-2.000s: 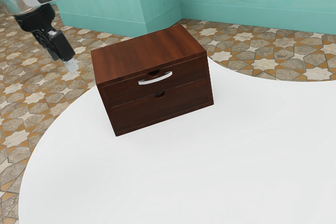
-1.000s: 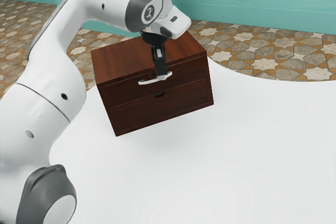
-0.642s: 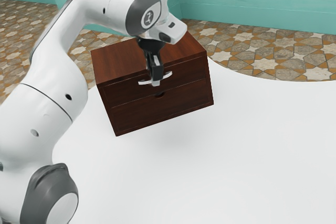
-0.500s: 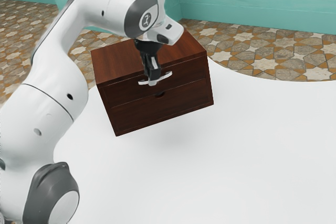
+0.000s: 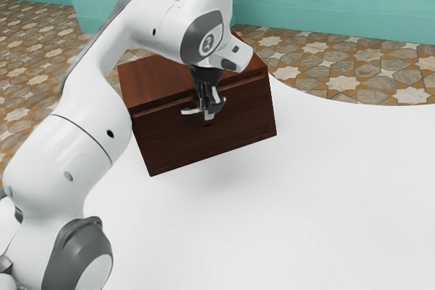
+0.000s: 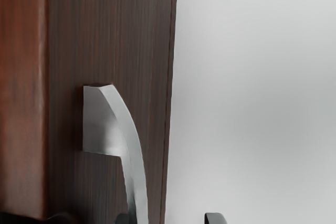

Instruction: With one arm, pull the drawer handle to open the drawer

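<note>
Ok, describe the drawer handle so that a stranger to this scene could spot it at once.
Find the dark wooden cabinet standing on the white table. On its upper drawer front, at the black gripper, sits the handle: a curved silver bar, the one pale metal piece on the brown wood.

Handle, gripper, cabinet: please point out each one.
Handle (image 6: 106,121): wrist view, on its silver bend.
Gripper (image 5: 210,113): exterior view, midway between fingertips.
Cabinet (image 5: 224,134): exterior view, on its lower front.
</note>
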Robot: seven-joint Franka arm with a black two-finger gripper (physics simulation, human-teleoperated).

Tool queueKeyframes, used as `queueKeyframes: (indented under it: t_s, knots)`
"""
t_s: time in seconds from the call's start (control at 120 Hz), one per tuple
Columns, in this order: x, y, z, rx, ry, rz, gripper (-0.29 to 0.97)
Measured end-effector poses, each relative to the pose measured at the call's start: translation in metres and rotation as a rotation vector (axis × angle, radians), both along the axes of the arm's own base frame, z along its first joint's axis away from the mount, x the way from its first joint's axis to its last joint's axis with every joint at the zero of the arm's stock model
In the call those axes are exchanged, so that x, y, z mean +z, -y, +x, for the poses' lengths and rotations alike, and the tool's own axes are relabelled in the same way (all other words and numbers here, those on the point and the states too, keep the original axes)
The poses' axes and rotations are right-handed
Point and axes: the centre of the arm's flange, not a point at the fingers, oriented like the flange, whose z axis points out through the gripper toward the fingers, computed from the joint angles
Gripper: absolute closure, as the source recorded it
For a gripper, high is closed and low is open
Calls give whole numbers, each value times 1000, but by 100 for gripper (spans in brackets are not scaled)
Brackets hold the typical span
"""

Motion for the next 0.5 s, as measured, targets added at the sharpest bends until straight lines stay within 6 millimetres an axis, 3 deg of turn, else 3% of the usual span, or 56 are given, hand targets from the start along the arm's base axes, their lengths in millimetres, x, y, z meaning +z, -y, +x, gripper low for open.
queueKeyframes:
  t_s: [0.117,0.283,0.417,0.5]
  knots:
    - [-2,22,-1,-17,-14,-6,58]
    - [4,29,-24,-13,-54,-62,68]
    - [-2,43,-30,-19,-72,-67,59]
    - [-6,52,-33,-23,-83,-67,59]
